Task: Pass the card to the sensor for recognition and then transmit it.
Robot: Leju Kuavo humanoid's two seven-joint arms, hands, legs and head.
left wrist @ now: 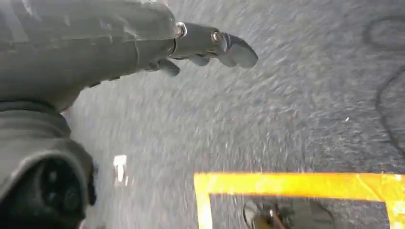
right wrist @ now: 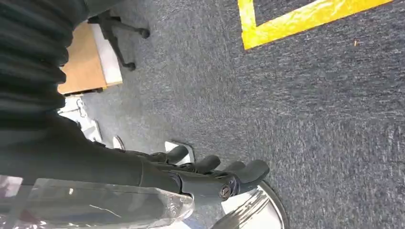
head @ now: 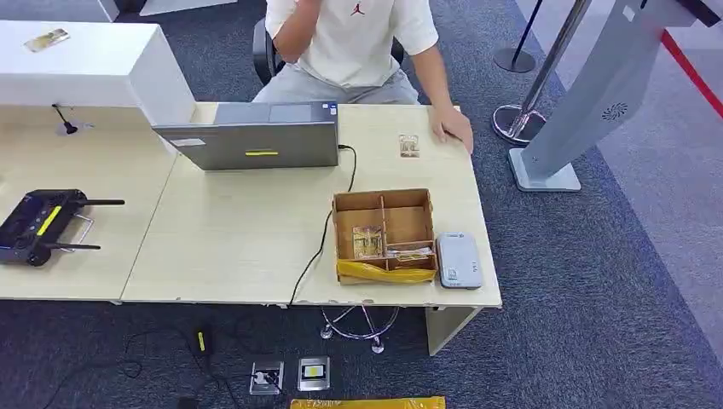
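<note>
A wooden compartment box [head: 383, 199] stands near the table's right front corner, with cards [head: 368, 242] lying in its front compartments. The grey card sensor [head: 459, 260] lies flat against the box's right side. One more card [head: 409, 146] rests on the table beyond the box, close to a seated person's hand [head: 453, 128]. My left hand [left wrist: 191, 47] hangs over the carpet, fingers stretched out and holding nothing. My right hand [right wrist: 210, 174] also hangs above the floor, fingers apart and empty.
A grey laptop [head: 256, 136] sits at the back of the table [head: 239, 239], its black cable running to the front edge. A black controller [head: 43, 223] lies far left. Stanchion bases [head: 511, 119] and a grey kiosk [head: 597, 94] stand right. Yellow floor tape [left wrist: 296, 185] marks the carpet.
</note>
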